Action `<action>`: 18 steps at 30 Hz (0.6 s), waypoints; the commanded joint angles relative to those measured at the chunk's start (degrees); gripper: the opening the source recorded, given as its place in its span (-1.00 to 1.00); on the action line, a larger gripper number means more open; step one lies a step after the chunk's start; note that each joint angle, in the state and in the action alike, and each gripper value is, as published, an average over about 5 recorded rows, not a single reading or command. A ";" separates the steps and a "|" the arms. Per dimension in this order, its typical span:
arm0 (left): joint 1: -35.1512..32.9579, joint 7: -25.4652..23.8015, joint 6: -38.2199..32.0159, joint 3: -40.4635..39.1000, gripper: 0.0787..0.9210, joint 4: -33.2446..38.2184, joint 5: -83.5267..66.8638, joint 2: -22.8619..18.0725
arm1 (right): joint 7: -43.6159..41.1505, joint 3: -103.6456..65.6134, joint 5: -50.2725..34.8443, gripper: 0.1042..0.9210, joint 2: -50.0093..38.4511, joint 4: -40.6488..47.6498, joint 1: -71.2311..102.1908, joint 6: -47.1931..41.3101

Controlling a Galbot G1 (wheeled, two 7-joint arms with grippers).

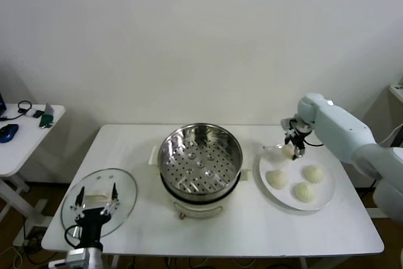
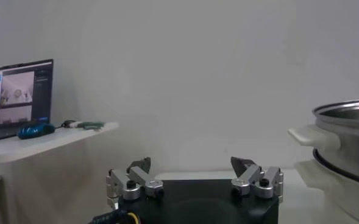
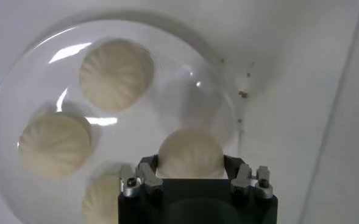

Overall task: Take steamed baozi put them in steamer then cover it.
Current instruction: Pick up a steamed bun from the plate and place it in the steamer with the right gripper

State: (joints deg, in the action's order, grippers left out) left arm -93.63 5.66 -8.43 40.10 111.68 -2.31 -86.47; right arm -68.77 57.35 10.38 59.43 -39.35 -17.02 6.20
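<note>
Sitting clamped between the fingers of the right claw (image 3: 191,176), at the far edge of the white plate (image 1: 321,200), one steamed baozi (image 1: 288,151); appearing just raised off the plate or barely touching it, though not clearly readable. Likely handling as soft, light and easily dented, so calling for a gentle hold across the rounded sides rather than a hard squeeze. Resting on the same plate just beside it, three more buns (image 1: 277,179), apart from one another. Standing empty at the middle of the table (image 1: 352,231), well to the left of the plate, the steamer (image 1: 200,162). Lying flat near the table's front left corner, the cover (image 1: 99,201). Hovering over that cover with fingers spread wide and holding nothing, the left claw (image 1: 96,206).
</note>
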 commanded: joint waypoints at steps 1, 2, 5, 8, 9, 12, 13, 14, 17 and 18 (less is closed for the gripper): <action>-0.50 -0.06 -0.05 -0.14 0.77 0.77 -0.26 -0.10 | -0.55 17.89 -10.16 0.49 -1.07 -14.52 -18.26 2.47; -0.65 -0.07 -0.07 -0.22 0.77 0.92 -0.26 -0.13 | -0.62 19.65 -11.29 0.48 -0.45 -15.79 -20.79 3.09; -1.06 -0.09 -0.19 -0.47 0.77 1.27 -0.24 -0.21 | -0.48 23.82 -13.53 0.48 1.97 -19.64 -27.34 5.17; -1.30 0.02 -0.26 -0.62 0.77 1.42 -0.29 -0.28 | -0.15 25.91 -13.77 0.49 4.82 -23.58 -31.53 7.65; -1.35 0.07 -0.25 -0.65 0.77 1.46 -0.34 -0.30 | -0.08 25.99 -13.34 0.49 5.75 -24.76 -32.16 8.44; -1.58 0.11 -0.21 -0.69 0.77 1.66 -0.60 -0.30 | 0.20 25.54 -11.50 0.49 8.47 -28.58 -32.93 10.32; -1.68 0.10 -0.21 -0.70 0.77 1.74 -0.68 -0.28 | 0.29 25.19 -10.47 0.49 9.33 -29.86 -32.79 10.93; -1.79 0.09 -0.21 -0.69 0.77 1.81 -0.75 -0.25 | 0.37 24.80 -9.47 0.49 10.06 -31.08 -32.50 11.40; -2.09 0.07 -0.26 -0.66 0.77 1.95 -0.83 -0.08 | 0.51 23.11 -4.91 0.49 12.39 -34.38 -30.45 12.82; -2.19 0.08 -0.29 -0.64 0.77 1.96 -0.85 0.00 | 0.51 22.49 -3.36 0.49 13.19 -35.23 -29.43 13.26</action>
State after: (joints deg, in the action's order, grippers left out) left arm -95.52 5.74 -8.67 39.45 113.48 -3.00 -86.71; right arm -68.51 76.62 3.00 66.92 -63.42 -41.72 15.20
